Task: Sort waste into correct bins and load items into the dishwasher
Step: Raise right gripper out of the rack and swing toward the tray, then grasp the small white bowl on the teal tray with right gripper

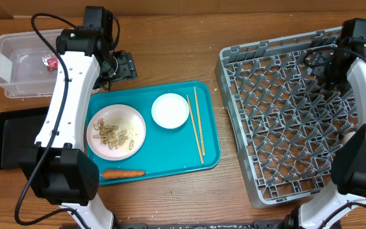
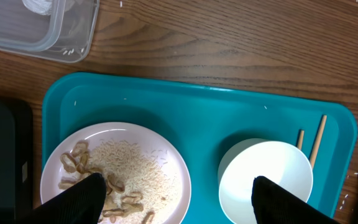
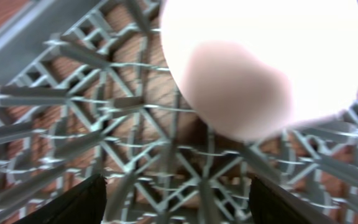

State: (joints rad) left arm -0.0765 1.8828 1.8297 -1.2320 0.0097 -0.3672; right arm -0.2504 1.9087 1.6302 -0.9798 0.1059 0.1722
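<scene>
In the overhead view the left tool [image 1: 123, 65] hangs at the upper left of the frame, over the bare counter [image 1: 170, 38] between the clear tub [image 1: 24, 94] and the teal tray [image 1: 170, 149]. Its wrist view shows the fingers [image 2: 73, 202] spread well apart with nothing between them. A red wrapper [image 1: 49, 61] lies inside the tub, and the black tray [image 1: 8, 140] sits below it at the left edge. On the teal tray are the white plate [image 1: 137, 121] with beige food bits [image 1: 110, 135], a small white bowl [image 1: 170, 110] just right of it, two chopsticks [image 1: 197, 124] lying side by side, and a carrot [image 1: 123, 173] along the lower edge. The right tool [image 3: 176, 199] hovers over the upper right of the grey rack [image 1: 284, 121], its jaws wide apart. A blurred pale pink cup [image 3: 263, 56] sits over the lattice beyond them, ungripped.
</scene>
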